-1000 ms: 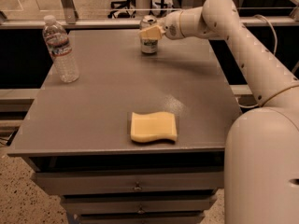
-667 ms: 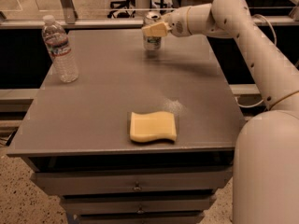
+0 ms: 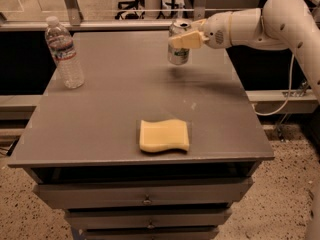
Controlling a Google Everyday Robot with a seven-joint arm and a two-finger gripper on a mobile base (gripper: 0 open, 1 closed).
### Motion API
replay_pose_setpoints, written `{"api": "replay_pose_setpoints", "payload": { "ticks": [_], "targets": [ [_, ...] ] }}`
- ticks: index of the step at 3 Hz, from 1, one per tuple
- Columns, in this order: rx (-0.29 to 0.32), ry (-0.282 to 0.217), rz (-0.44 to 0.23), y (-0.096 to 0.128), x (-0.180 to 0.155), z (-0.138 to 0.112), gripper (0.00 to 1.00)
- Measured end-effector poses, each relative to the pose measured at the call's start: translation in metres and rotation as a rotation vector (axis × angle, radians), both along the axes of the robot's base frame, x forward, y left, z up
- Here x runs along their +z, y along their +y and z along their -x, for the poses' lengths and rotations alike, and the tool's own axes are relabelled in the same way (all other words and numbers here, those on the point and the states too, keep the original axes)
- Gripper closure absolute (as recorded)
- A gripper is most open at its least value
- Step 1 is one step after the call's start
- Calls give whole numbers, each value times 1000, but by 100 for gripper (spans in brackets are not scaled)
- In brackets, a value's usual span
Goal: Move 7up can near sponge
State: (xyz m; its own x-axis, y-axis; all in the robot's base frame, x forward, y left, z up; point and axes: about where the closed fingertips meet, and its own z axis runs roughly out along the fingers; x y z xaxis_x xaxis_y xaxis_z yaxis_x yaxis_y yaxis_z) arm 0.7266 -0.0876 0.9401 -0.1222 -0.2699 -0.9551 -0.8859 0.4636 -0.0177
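No lettering, brand or number can be read anywhere. The bottle [image 3: 64,54], at the upper left of the frame, has a pale label with a reddish band around its middle, and the print on it is too small to make out. The can [image 3: 178,55], at the upper centre, has a silvery-green label whose wording cannot be told. The gripper [image 3: 182,40], just right of upper centre, is clamped on the can's upper part and shows no legible marking.

Grey drawer cabinet [image 3: 100,191] on speckled floor [image 3: 287,199]; possibly office chairs [image 3: 131,6] behind.
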Motion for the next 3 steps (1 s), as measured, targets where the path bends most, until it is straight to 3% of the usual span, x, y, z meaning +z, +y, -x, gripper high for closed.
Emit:
{"api": "replay_pose_setpoints", "payload": {
  "ticks": [1,2,3],
  "targets": [
    [14,10,5,5,-1,0,100],
    [73,32,28,10,1,28,100],
    [140,54,30,14,2,76,100]
  ]
}}
